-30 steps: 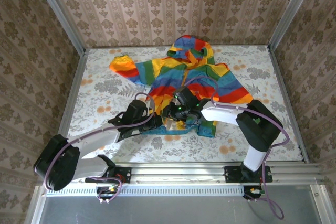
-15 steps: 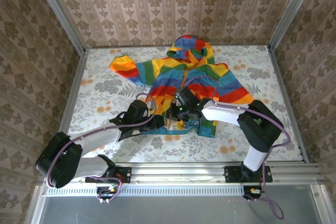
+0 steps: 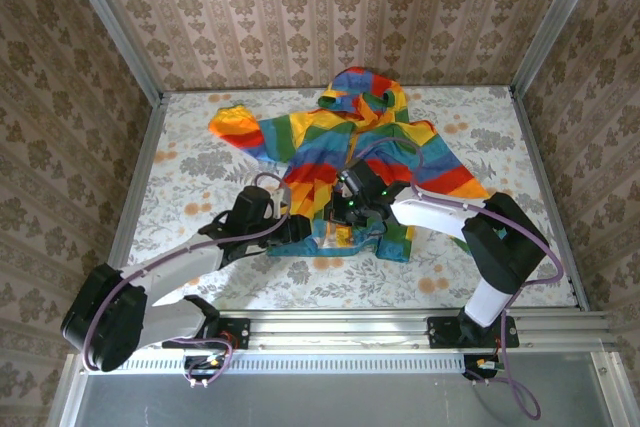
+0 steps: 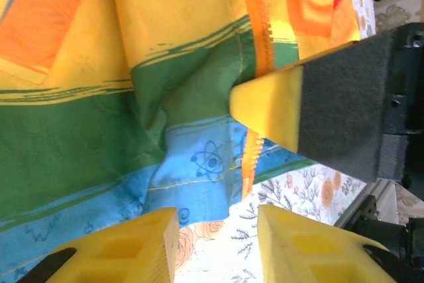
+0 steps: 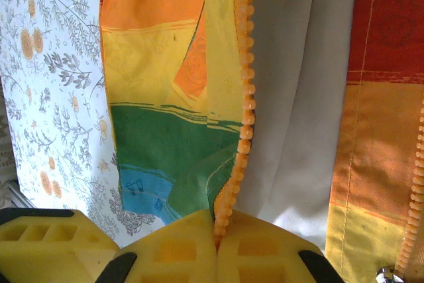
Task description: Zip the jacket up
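Now R pincer (image 5: 216, 233) pinched on jacket's (image 5: 165, 130) knobbly orange zipper (image 5: 248, 64); L pincer (image 4: 217, 233) agape over crumpled hem.

jacket (image 3: 400, 147) covers mid table (image 3: 180, 182); only one side lies free.

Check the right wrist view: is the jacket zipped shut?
No, the jacket is open: its two rows of orange teeth lie apart, with beige lining between them.
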Motion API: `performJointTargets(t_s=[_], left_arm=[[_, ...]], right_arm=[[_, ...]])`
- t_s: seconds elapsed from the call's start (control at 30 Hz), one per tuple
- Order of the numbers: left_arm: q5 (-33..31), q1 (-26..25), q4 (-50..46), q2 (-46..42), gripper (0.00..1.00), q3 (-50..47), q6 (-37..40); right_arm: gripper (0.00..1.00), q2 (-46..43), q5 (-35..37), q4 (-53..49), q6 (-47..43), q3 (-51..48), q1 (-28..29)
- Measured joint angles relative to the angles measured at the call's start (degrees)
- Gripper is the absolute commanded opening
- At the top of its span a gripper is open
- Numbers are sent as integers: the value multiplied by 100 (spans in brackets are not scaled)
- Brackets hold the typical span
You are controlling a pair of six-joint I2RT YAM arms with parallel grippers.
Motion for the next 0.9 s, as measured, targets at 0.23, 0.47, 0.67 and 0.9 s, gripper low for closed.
performJointTargets(t_s=[0.23,0.47,0.67,0.9], left_arm=[[293,0,251,240,36,0,-28],[553,0,651,671,33,0,-116],[664,0,857,833,32,0,-186],[745,0,1067,931,31,0,-229]], right_arm=[[0,0,-4,-48,-11,0,0],[0,0,-7,-55,-13,0,0],[0,0,-28,-55,-15,0,-17],[0,0,-31,-55,-31,0,-55]])
